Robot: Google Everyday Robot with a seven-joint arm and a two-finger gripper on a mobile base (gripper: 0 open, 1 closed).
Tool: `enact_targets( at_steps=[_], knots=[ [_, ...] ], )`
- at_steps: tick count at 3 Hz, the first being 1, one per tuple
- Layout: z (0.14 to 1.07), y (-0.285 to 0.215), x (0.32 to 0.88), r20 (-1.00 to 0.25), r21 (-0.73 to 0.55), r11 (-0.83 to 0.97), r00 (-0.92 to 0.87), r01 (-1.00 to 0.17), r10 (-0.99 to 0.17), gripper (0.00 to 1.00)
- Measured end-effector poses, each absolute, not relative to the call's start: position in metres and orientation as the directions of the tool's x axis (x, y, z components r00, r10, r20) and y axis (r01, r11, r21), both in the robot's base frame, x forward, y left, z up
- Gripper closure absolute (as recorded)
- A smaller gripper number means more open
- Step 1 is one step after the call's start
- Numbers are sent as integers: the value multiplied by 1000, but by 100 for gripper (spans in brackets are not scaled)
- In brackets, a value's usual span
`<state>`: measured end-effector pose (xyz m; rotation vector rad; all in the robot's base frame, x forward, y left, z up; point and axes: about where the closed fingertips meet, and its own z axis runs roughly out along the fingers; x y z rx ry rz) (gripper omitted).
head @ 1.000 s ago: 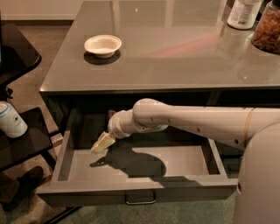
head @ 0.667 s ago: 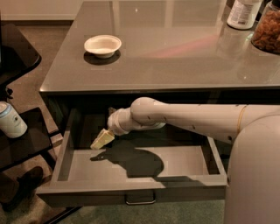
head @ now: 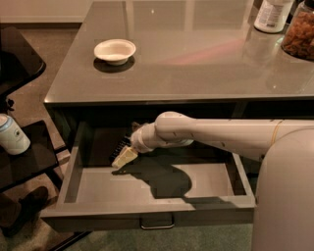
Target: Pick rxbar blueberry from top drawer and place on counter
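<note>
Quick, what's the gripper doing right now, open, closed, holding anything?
Gripper: down inside the pulled-out top drawer, toward its back left; whether it is open, closed or holding something cannot be told.

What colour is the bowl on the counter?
The bowl is white, seen in the camera view; the gripper is inside the top drawer.

From my remote seat, I see the glossy grey desk (head: 196, 68) carrying three things: a white bowl (head: 115, 50) near its left side, and, at the far right corner, a white bottle (head: 271, 14) just beside a jar (head: 299, 35) of brown contents, both cut by the frame. Below the desk's front edge, my gripper (head: 122, 156) sits low inside the open drawer (head: 147, 216), towards its left rear.
</note>
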<state>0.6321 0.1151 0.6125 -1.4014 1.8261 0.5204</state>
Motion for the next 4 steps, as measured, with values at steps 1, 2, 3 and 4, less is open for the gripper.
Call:
enact_targets(
  at_steps=[1,2,3,4],
  knots=[
    [605,115,625,-764,-111,294,-108,-949,-637,0],
    [604,116,624,-763,-109,290,-107,-951,-638,0],
    [598,115,624,-755,-100,285,-114,-953,-646,16],
    [591,115,625,-748,-87,281,-123,-956,-652,39]
  ],
)
